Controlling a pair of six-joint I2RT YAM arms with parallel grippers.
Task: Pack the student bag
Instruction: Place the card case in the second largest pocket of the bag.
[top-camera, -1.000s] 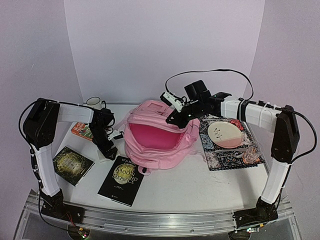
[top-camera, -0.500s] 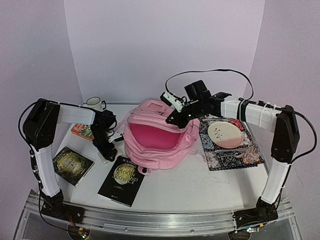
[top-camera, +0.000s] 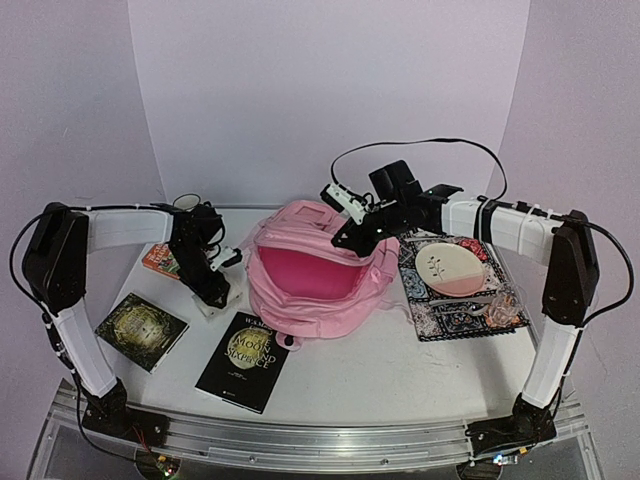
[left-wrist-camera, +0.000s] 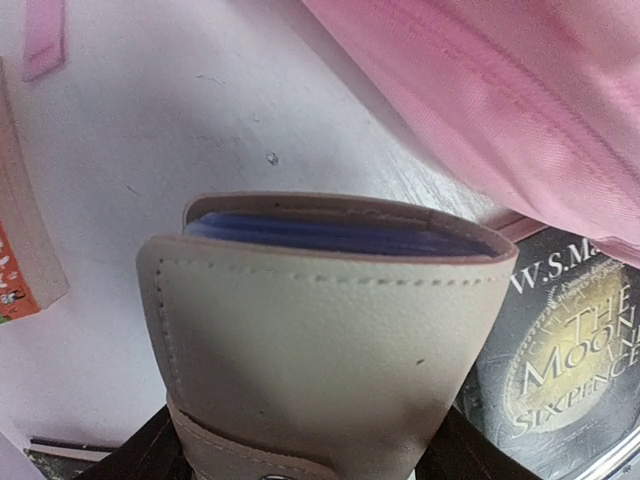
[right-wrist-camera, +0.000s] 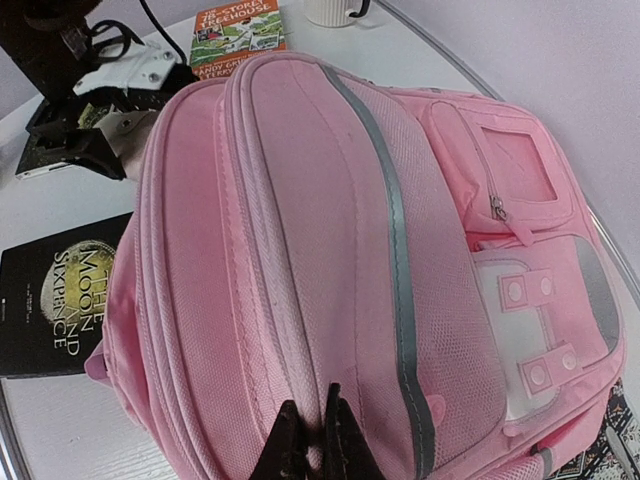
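Two risks: the soft pink fabric student bag (top-camera: 325, 305), lying mid-table (top-camera: 400, 370), could slump shut if its rim slips from the right gripper (right-wrist-camera: 315, 440), jaws pinched tight on it, and the smooth, curved, stitched beige leather wallet (left-wrist-camera: 320, 340) could slide from the left gripper (top-camera: 212, 295), whose jaws clamp its sides.

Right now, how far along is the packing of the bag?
Done: the student bag lies unzipped, the right jaws shut on its rim holding it open; nothing shows inside. In hand: the left jaws clamp a beige wallet beside the bag, not yet in. Left: the Moon and Sixpence book, a dark gold-patterned book and an orange book lie on the table.
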